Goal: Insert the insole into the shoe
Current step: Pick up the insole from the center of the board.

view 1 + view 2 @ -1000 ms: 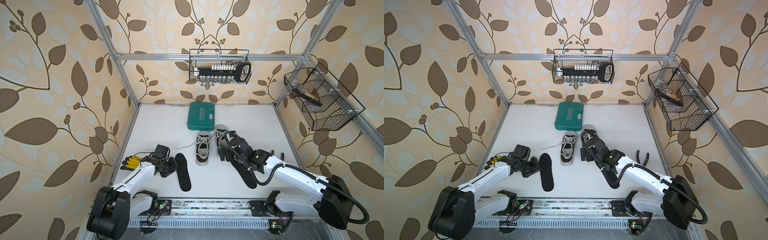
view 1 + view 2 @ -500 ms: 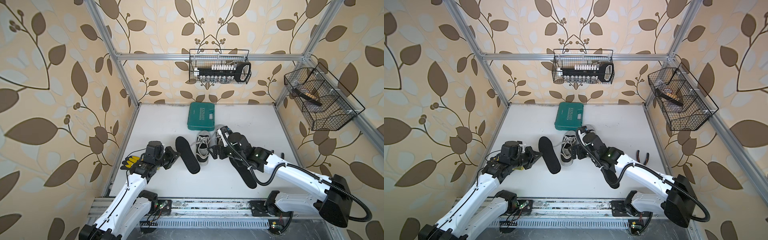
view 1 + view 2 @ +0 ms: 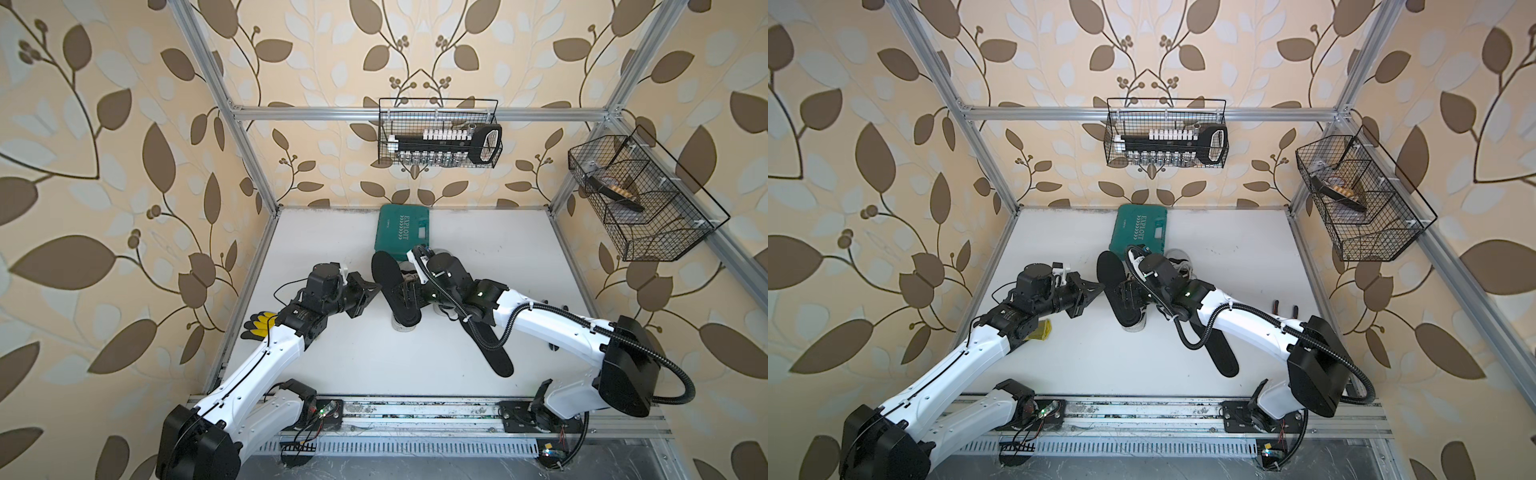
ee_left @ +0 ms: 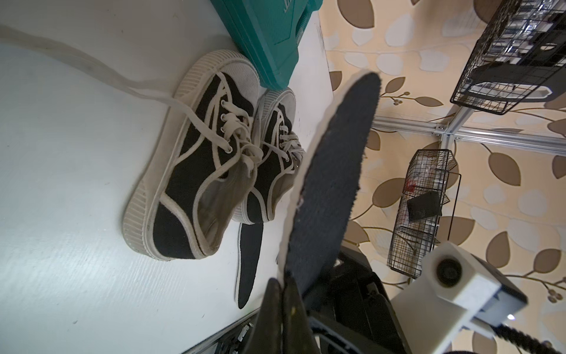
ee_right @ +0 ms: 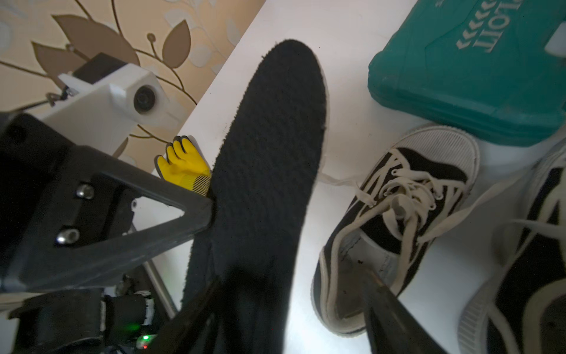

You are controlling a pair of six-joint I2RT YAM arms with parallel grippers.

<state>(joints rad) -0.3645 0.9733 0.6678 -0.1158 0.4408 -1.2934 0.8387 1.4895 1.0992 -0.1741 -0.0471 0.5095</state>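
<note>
Raised: fuzzy black insole (image 3: pixel 386 282), pinched by left claw (image 3: pixel 376 287); right claw (image 5: pixel 292 275) seemingly half-open.

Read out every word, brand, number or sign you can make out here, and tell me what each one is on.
"EXPLOIT", with chevrons beside it: lid of the green tool case, readable in both top views.
Small print beside it on that lid: too small to read.
White tags on the socket rack in the wire basket: too small to read.
Raised insole: no lettering seen.
</note>
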